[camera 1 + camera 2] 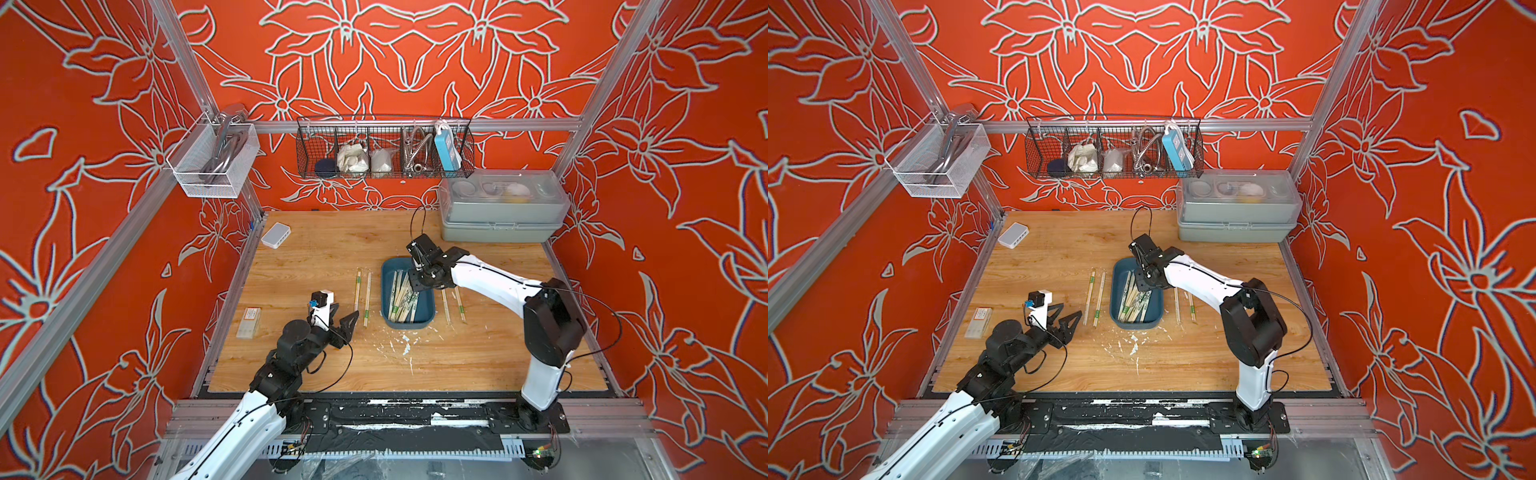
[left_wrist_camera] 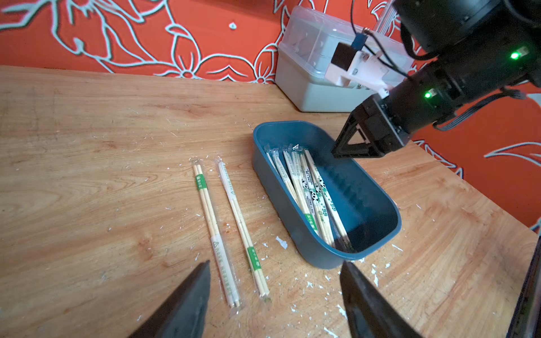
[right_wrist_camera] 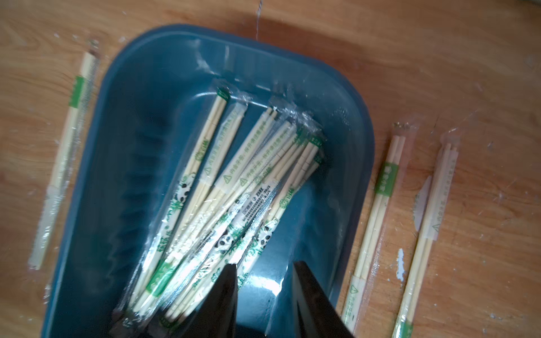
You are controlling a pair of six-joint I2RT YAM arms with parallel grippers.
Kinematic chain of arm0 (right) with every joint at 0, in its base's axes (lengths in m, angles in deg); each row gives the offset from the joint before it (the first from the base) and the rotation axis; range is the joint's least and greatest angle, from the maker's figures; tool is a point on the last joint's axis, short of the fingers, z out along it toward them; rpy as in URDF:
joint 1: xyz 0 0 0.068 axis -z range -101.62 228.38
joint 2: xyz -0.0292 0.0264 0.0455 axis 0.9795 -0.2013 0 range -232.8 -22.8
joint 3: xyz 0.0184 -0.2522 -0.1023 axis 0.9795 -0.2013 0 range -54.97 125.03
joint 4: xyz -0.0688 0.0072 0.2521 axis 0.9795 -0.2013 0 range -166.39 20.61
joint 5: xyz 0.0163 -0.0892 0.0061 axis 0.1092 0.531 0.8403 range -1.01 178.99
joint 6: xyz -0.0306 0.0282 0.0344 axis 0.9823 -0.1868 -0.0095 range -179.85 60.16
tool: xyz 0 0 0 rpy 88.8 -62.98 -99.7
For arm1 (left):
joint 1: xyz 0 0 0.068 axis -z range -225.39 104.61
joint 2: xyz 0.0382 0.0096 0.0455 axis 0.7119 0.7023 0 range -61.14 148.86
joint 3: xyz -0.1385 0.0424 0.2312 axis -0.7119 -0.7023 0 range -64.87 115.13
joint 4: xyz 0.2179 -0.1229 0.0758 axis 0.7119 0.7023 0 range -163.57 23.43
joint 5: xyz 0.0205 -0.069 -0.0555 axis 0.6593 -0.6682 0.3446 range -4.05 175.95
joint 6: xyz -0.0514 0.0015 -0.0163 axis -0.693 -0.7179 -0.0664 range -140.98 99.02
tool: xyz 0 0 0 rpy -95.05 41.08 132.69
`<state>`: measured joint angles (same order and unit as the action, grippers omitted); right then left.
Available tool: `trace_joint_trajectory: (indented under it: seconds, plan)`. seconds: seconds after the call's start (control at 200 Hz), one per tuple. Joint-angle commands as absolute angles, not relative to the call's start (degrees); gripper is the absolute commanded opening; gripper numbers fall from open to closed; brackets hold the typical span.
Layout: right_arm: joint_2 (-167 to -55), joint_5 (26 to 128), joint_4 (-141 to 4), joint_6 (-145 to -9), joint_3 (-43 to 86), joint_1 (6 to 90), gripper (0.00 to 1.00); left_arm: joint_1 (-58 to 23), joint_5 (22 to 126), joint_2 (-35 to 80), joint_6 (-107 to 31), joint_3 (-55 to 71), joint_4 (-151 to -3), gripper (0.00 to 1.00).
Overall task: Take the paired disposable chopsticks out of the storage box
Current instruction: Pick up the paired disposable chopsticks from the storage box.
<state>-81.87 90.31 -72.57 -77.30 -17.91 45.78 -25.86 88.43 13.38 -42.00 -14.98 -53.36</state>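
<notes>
Paired disposable chopsticks (image 3: 234, 181) heaped in storage box (image 3: 123, 117); four pairs on tabletop (image 1: 311, 257) alongside. Light, stiff, probably slick-wrapped: pinch mid-length. Right tool (image 3: 265, 264) parted over heap, empty; left tool (image 2: 275, 264) spread wide, empty.

The wooden bench (image 1: 316, 257) is strewn with white flecks (image 1: 405, 345) near its front edge. At the back right corner stands a grey-green case (image 1: 498, 224) with a clear lid. A small white box (image 1: 276, 235) lies at the back left, and a pale flat box with a red label (image 1: 249, 322) lies at the left edge. On the red flowered wall (image 1: 407, 50) hangs a black wire basket (image 1: 306, 145) holding white bundles (image 1: 352, 158), a metal hose (image 1: 415, 151) and a blue power strip (image 1: 446, 151). A white mesh basket (image 1: 203, 178) hangs on the left rail.
</notes>
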Motion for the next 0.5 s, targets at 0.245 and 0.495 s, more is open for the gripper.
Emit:
trace_joint_trajectory:
  seconds: [0.245,0.495]
  plan:
    - [-104.8,91.0,-94.6,-82.7,7.3,39.4,0.48,-22.3,79.5,-19.9,-34.6,-46.4,-78.8,0.59]
    - [-120.4,93.5,-104.8,-85.3,21.6,37.8,0.38,-22.0,78.2,-34.9,-30.6,-54.3,-80.9,0.70]
